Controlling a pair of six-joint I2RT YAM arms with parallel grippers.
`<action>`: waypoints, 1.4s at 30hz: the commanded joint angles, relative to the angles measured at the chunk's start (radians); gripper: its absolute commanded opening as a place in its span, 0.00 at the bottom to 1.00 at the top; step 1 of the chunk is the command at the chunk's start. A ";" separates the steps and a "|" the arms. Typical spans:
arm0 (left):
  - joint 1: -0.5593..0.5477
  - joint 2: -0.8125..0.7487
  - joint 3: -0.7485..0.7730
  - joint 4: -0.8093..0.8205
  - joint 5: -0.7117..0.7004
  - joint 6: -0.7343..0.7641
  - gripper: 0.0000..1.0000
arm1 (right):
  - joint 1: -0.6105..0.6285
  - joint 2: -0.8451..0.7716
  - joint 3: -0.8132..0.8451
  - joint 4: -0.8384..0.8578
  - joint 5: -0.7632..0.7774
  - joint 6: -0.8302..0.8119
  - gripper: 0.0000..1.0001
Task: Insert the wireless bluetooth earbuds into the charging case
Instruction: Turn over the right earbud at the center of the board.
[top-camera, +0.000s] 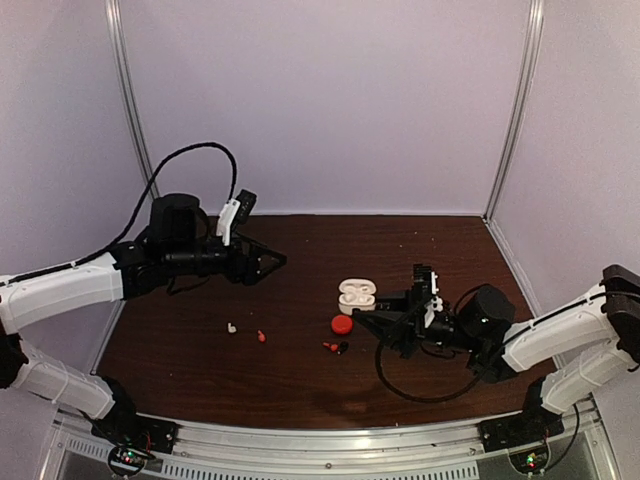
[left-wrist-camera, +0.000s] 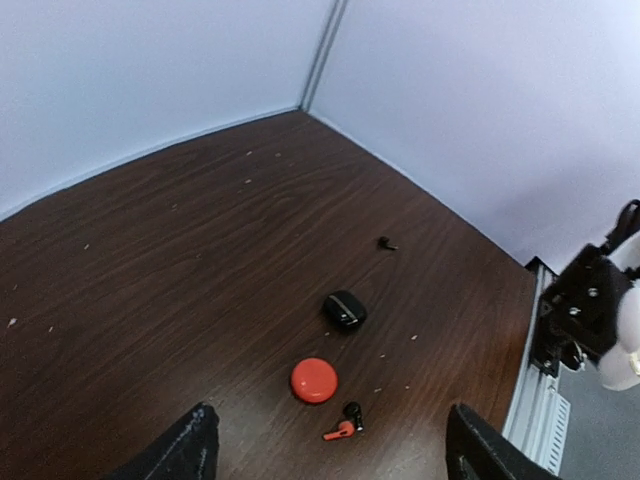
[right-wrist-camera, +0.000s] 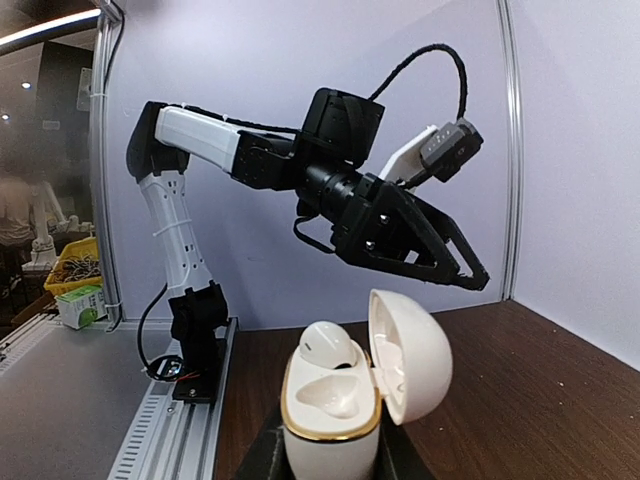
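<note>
My right gripper (top-camera: 378, 318) is shut on a white charging case (top-camera: 356, 295), held upright with its lid open. In the right wrist view the case (right-wrist-camera: 330, 400) has one white earbud (right-wrist-camera: 327, 345) seated in the far slot, and the near slot is empty. My left gripper (top-camera: 270, 262) is open and empty, raised above the table's left half; its fingers (left-wrist-camera: 190, 450) stand wide apart. A white earbud (top-camera: 230, 327) and a red earbud (top-camera: 262, 337) lie below it. Another red earbud (left-wrist-camera: 338, 432) and a black earbud (left-wrist-camera: 352, 410) lie together.
A closed red case (top-camera: 342, 324) lies by the white case and also shows in the left wrist view (left-wrist-camera: 314, 380). A closed black case (left-wrist-camera: 345, 310) lies beyond it, and a small black piece (left-wrist-camera: 385, 243) farther off. The enclosure walls stand behind and at both sides.
</note>
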 joint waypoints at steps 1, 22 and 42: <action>0.053 0.015 0.003 -0.215 -0.232 -0.118 0.78 | -0.011 -0.067 -0.028 0.001 0.019 0.016 0.00; 0.142 0.064 -0.276 -0.291 -0.357 -0.372 0.61 | -0.056 -0.118 -0.069 -0.041 0.019 0.035 0.00; 0.141 0.223 -0.265 -0.137 -0.257 -0.363 0.55 | -0.069 -0.123 -0.063 -0.043 0.005 0.034 0.00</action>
